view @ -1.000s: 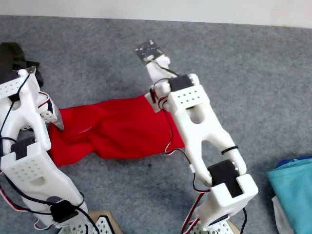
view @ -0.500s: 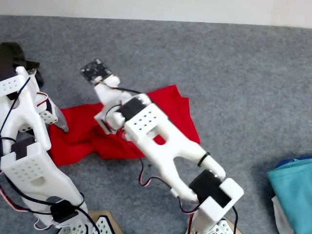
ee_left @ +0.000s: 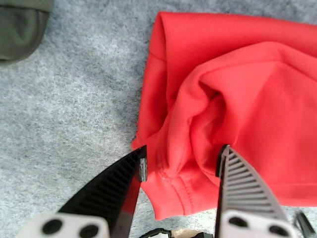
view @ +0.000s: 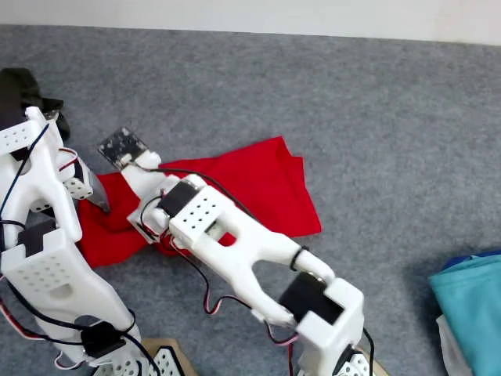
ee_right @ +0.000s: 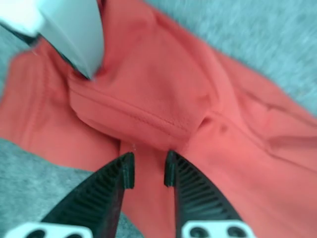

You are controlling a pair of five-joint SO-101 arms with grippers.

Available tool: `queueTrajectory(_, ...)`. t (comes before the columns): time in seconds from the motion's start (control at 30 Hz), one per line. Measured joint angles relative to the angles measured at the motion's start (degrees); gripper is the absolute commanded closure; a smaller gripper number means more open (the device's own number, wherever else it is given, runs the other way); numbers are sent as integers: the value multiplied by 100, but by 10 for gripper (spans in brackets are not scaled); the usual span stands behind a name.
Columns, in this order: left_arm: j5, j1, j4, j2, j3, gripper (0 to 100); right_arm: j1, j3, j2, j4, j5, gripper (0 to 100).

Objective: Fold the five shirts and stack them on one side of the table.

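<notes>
High view: a red fabric shirt (view: 266, 184) lies bunched on the grey felt table covering (view: 376, 117). One half is doubled over toward the other, which looks like a fold in progress. The left pincer (view: 95, 196) hangs at the shirt's far end, probably to steady that end. The white right arm (view: 235, 243) stretches across the shirt's middle, its tip close beside the left pincer. A teal cloth (view: 470, 301) sits well apart from both, probably where the stack is building.

Left wrist view: the left pincer stands partly open and holds nothing. A rumpled corner of the shirt, with its stitched hem, lies directly below and between the jaws, well placed for a grab. A dark olive cloth (ee_left: 20, 25) lies well off to one side, on bare felt.

Right wrist view: the right pincer (ee_right: 146, 166) is nearly closed, its jaws a narrow gap apart. The shirt lies under it, and a hemmed flap ends just beyond the tips. No cloth is clearly pinched. One pale jaw of the left pincer comes down just beyond that flap.
</notes>
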Motion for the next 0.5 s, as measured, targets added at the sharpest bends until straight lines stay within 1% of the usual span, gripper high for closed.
queueTrajectory(0.27,9,97,0,0,0,755,18,-18,88,-571,0,892)
queueTrajectory(0.4,9,123,0,0,0,755,44,-18,88,-730,220,997)
queueTrajectory(0.5,9,132,0,0,0,755,79,-18,88,-747,343,991)
